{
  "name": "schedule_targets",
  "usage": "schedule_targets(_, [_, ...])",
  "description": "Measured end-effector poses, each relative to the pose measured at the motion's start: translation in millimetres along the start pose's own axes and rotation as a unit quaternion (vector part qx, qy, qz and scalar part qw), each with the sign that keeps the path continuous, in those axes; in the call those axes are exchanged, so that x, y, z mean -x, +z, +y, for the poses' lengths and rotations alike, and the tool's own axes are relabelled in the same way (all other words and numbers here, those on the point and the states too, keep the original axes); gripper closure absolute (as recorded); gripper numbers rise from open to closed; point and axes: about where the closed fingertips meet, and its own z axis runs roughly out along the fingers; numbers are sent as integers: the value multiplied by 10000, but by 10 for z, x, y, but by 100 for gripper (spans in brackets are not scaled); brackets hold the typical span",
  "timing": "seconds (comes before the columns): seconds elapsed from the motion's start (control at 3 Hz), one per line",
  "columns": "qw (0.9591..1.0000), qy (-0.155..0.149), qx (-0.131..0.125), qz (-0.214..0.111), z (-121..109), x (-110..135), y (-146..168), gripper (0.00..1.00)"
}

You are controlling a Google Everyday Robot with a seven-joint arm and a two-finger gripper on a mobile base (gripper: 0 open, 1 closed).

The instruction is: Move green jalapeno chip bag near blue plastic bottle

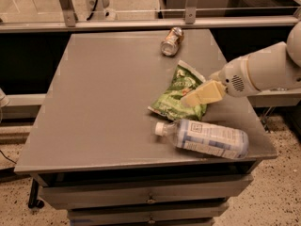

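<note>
**End effector.** The cream-coloured end effector (189,99) sits low over the right half of the green jalapeno chip bag (173,94). It reaches in from the right on a white arm (263,72), its tip aimed left and slightly toward the near edge. It overlaps the bag's surface. Whether it is clamped on the bag or standing apart cannot be told from this view.

**Green jalapeno chip bag.** The bag lies flat and crinkled on the grey counter (103,88), right of centre. Its long axis runs from far to near, leaning a little to the left as it comes nearer. The narrower end points toward the far edge. The broad end faces the near edge.

**Blue plastic bottle.** The blue plastic bottle (211,139) lies on its side just beside the bag's broad end. Contact between the two cannot be confirmed. Its long axis runs left to right. The white cap points left and the base lies near the counter's near-right corner.

**Other items.** A small metallic can (171,35) lies on its side near the far edge, well apart from the bag. Drawers (150,200) sit below the counter top.
</note>
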Motion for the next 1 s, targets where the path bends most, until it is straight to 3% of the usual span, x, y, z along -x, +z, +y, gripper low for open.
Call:
schedule_targets(0.33, [9992, -141, -273, -238, -78, -48, -67, 0])
schedule_targets(0.67, [9919, -328, -965, -761, -522, -233, -458, 0])
schedule_targets(1.0, [9797, -503, -1566, -1145, -924, -283, -891, 0])
